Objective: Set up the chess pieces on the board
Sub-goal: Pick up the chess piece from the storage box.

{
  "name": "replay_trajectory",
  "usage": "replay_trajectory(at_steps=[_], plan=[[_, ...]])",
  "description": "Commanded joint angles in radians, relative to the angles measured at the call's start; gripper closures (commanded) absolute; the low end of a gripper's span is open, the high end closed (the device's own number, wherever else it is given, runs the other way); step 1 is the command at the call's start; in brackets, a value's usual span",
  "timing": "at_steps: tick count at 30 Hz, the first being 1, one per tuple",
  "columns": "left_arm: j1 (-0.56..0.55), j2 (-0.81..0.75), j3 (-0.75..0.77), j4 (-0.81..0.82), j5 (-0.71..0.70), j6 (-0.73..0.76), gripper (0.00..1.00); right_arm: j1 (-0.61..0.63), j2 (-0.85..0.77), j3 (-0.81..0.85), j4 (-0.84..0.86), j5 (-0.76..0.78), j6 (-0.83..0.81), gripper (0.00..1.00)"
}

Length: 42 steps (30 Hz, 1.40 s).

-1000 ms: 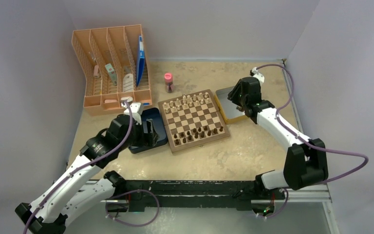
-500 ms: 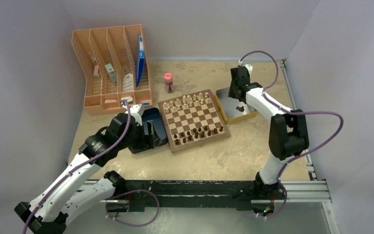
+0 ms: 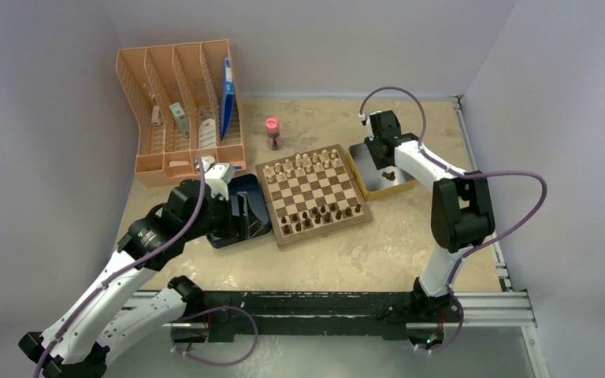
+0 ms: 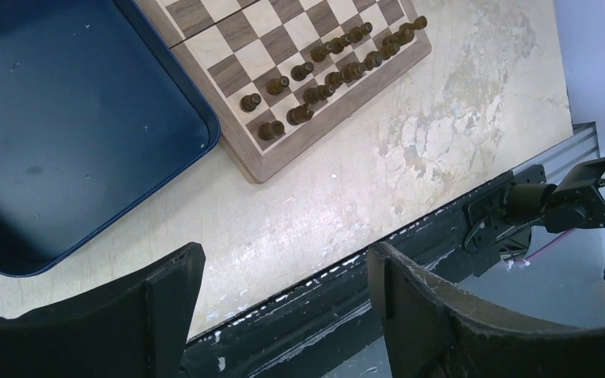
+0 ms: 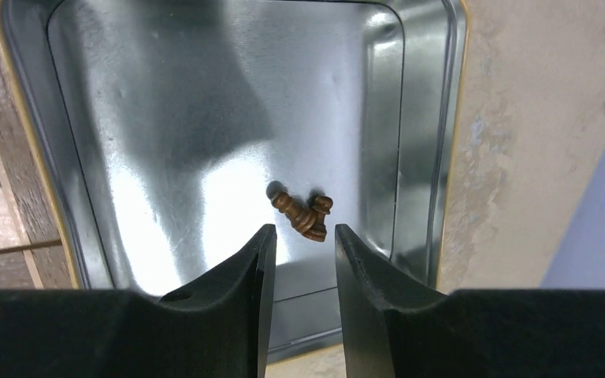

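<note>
Swung round, the right gripper (image 5: 298, 236) now hangs half-spread and empty over the tin (image 5: 165, 110), ready to pick two dark pieces (image 5: 303, 214) lying there, off the board (image 3: 313, 191); the left gripper (image 4: 283, 256) waits spread.

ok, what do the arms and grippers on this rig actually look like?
The left arm and the right arm have white links with chunky black joint housings. A purple cable loops along each. The left gripper and the right gripper each have two flat black tapering fingers, the left's scuffed pale at the edges. No readable markings.
</note>
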Motion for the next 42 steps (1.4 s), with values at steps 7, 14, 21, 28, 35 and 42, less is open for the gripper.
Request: replay_trajectory(at_steps=[7, 14, 21, 28, 35, 42], plan=[[-0.002, 0.007, 0.041, 0.041, -0.001, 0.021, 0.25, -0.005, 0.04, 0.039, -0.04, -0.191, -0.283, 0.67], [-0.003, 0.032, 0.04, 0.035, 0.001, -0.01, 0.25, -0.007, 0.069, 0.05, -0.042, -0.159, -0.334, 0.67], [-0.003, 0.018, 0.026, 0.036, 0.005, -0.037, 0.26, -0.024, 0.073, 0.063, -0.052, -0.149, -0.354, 0.67], [-0.003, 0.003, 0.001, 0.004, 0.006, -0.058, 0.26, -0.039, 0.065, 0.059, -0.07, -0.186, -0.401, 0.68], [-0.002, -0.003, -0.001, 0.0, -0.001, -0.055, 0.26, -0.042, 0.072, 0.06, -0.096, -0.209, -0.428, 0.69], [-0.003, 0.015, -0.006, 0.021, -0.006, -0.047, 0.26, -0.042, 0.095, 0.08, -0.1, -0.209, -0.444, 0.7]])
